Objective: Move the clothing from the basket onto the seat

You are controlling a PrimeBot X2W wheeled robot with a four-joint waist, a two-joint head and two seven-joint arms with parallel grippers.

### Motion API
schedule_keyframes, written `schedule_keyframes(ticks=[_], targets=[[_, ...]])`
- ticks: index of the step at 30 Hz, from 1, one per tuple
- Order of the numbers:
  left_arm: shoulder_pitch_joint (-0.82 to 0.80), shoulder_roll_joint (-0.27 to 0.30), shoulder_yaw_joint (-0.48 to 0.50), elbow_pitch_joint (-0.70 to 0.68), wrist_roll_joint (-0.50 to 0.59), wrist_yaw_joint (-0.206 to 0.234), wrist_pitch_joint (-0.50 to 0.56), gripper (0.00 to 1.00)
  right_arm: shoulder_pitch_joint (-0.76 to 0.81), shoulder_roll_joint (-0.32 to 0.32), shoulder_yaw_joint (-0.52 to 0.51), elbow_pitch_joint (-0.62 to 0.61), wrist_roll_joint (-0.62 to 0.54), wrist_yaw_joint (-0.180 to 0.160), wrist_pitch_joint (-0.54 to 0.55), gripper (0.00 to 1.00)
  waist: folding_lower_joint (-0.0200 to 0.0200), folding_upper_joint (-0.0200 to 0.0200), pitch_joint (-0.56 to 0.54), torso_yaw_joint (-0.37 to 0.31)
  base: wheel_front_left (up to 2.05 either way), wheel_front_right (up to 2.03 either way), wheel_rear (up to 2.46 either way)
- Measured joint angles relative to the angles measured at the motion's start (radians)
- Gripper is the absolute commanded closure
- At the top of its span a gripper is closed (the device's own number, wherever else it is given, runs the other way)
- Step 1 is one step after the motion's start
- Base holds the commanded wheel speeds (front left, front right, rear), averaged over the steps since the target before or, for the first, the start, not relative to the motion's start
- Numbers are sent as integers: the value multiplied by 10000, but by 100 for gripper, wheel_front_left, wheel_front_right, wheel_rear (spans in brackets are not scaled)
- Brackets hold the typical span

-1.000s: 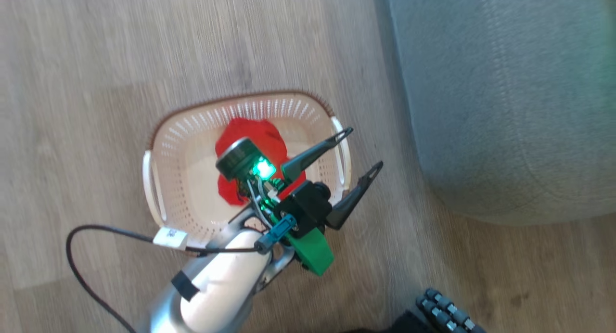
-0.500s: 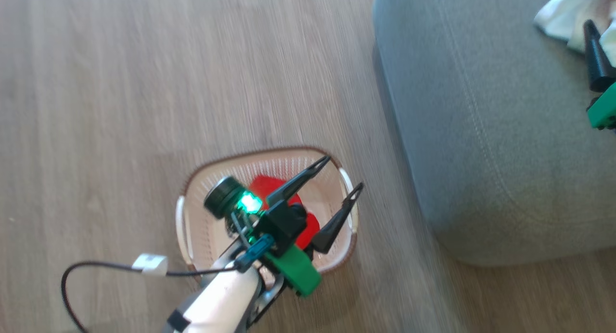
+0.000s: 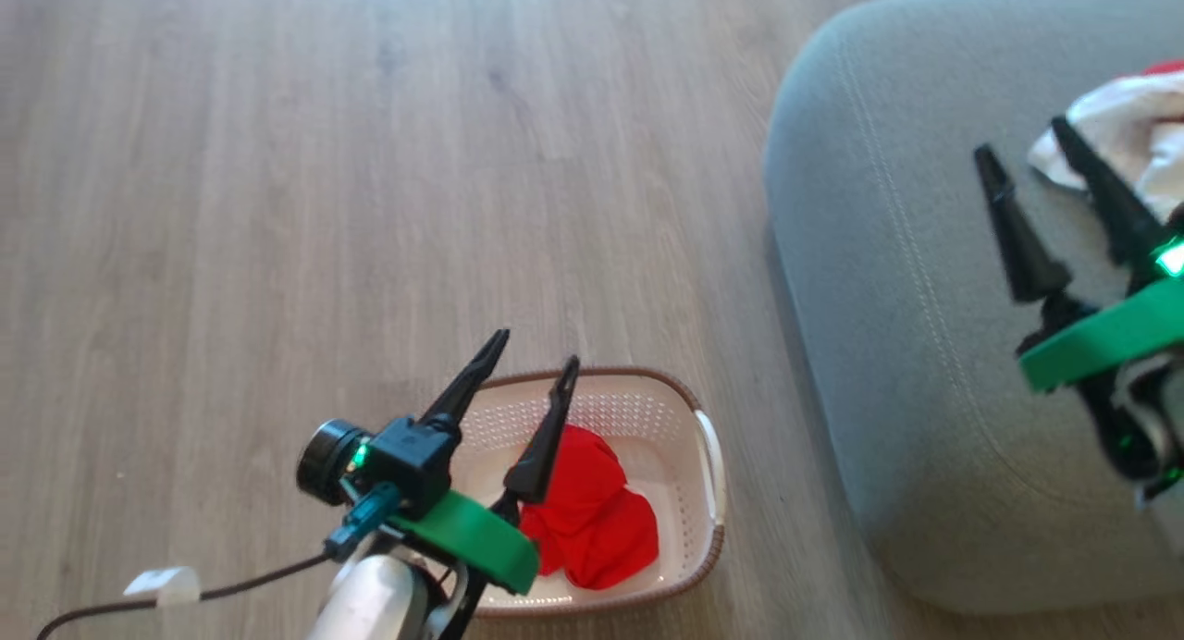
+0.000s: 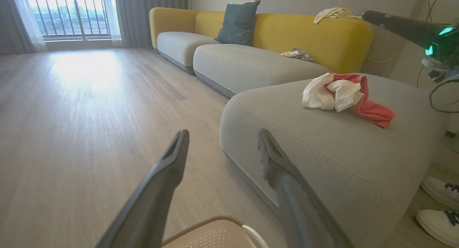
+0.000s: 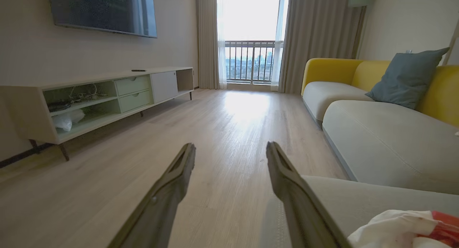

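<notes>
Clothing (image 3: 592, 520), plain red, in basket (image 3: 647, 418); red-and-white garment (image 3: 1124, 122) on seat (image 3: 888, 363). Left gripper (image 3: 538, 347), right gripper (image 3: 1020, 136): both spread, empty.

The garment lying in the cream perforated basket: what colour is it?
The soft garment is plain bright red, best seen in the head view.

Floor (image 5: 229, 126): pale wood planks, lit brightly near window (image 5: 251, 33). Window: railed outside, flanked by beige curtains (image 5: 315, 36). Sofa (image 5: 380, 140): yellow back, grey cushions, blue-grey pillow (image 5: 405, 77) propped on it. Low cabinet (image 5: 100, 97): set against white wall (image 5: 25, 54), screen (image 5: 104, 9) mounted above.
</notes>
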Motion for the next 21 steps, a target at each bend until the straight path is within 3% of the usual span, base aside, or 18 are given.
schedule_keyframes(ticks=[9, 15, 21], targets=[[358, -17, 938, -408, -54, 968, 0, 0, 2034, 1200, -679, -1264, -1064, 0, 0, 0, 0, 0, -325, 622, 0, 0, 0], [669, -27, 1419, -426, -495, 1657, 0, 0, 3273, 2082, -1083, -1060, -2027, 0, 2, 0, 0, 0, -411, 824, 0, 0, 0], [1085, -33, 1609, -311, -587, 2011, 0, 0, 3885, 3124, -1772, -938, -2671, 0, 2, 0, 0, 0, -528, 862, 0, 0, 0]])
